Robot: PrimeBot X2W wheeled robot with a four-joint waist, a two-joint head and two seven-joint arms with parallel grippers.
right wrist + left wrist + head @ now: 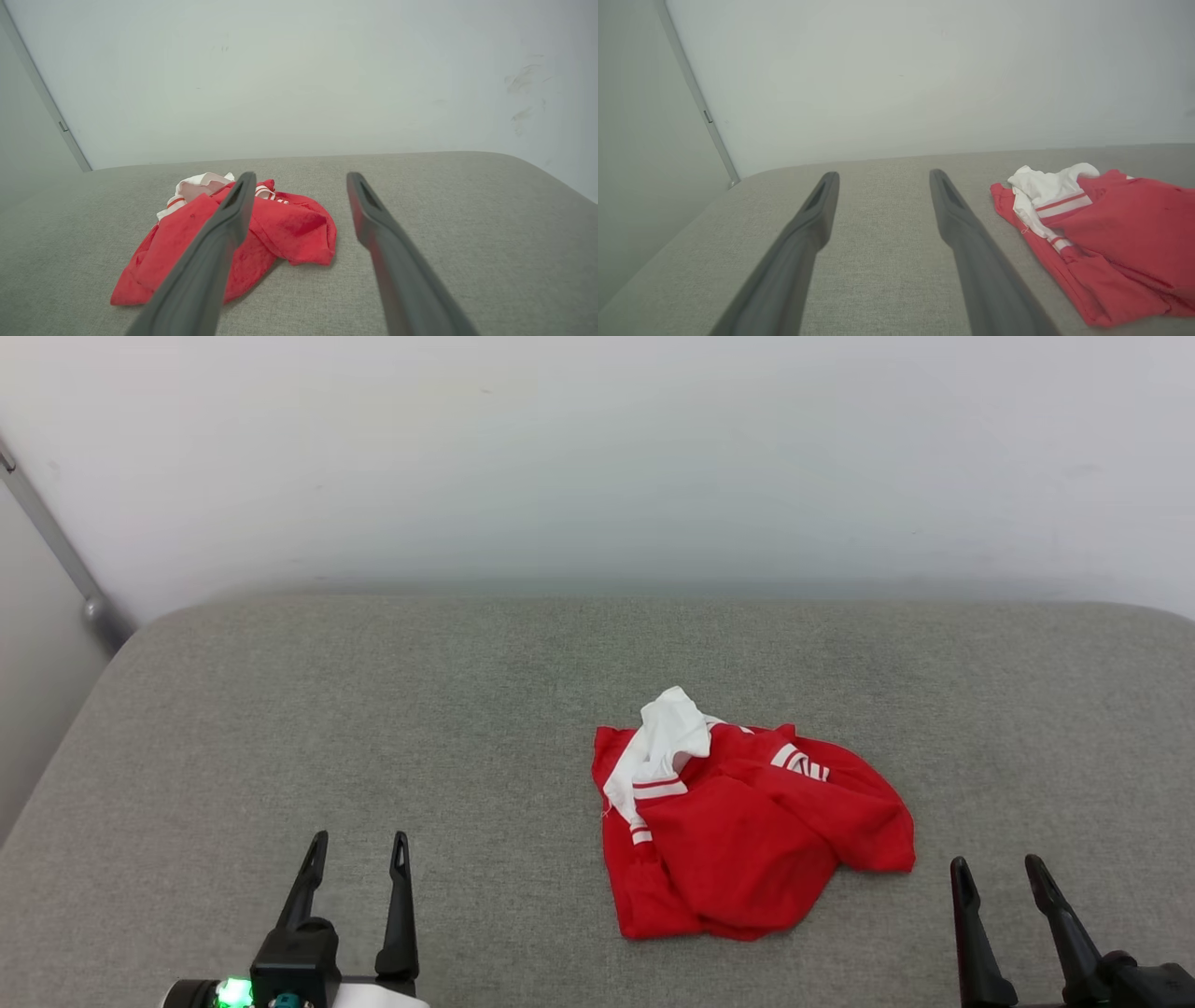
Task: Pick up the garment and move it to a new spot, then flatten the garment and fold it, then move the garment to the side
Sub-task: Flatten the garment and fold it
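Observation:
The garment point(747, 821) lies crumpled in a heap on the grey fabric surface point(467, 709), red with a white sleeve and red-white striped trim on top. It is also seen at the right of the left wrist view, garment point(1111, 242), and left of centre in the right wrist view, garment point(280, 228). My left gripper point(359, 849) is open at the lower left, well clear of the cloth. My right gripper point(999, 873) is open at the lower right, just beyond the heap's right corner, touching nothing. Its left finger point(224, 242) overlaps the heap in the right wrist view.
A pale wall point(597, 457) rises right behind the surface. A grey metal bar point(56, 551) slants down at the far left by the rounded corner. Bare grey surface stretches to the left and behind the heap.

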